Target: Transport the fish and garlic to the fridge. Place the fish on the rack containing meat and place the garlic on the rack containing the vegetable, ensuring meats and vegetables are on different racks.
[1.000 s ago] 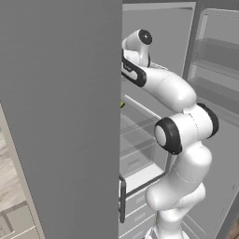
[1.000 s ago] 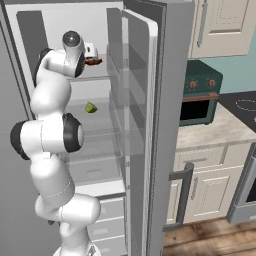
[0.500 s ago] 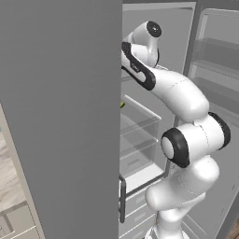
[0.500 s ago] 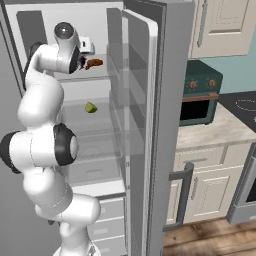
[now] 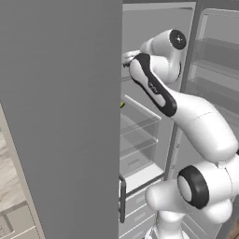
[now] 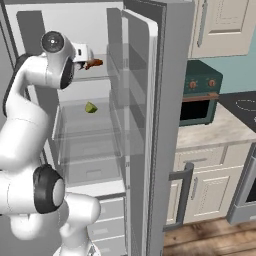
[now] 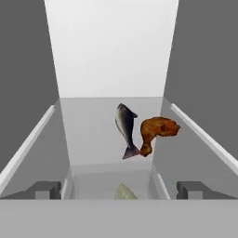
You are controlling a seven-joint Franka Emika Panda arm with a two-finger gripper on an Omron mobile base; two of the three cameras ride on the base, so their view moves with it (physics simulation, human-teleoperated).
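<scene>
My pincer, jaws apart and empty, at the upper fridge shelf.
The fish lies ahead of my fingertips on the rack containing meat, long axis running away from me, tail nearest, touching the meat; the vegetable sits one shelf lower.

text: none legible | labels: none | brands: none | numbers: none

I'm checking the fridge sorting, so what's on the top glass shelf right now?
On the rack containing meat lie the fish and, right beside its tail, the meat. Through the glass, the vegetable shows one shelf lower.
</scene>
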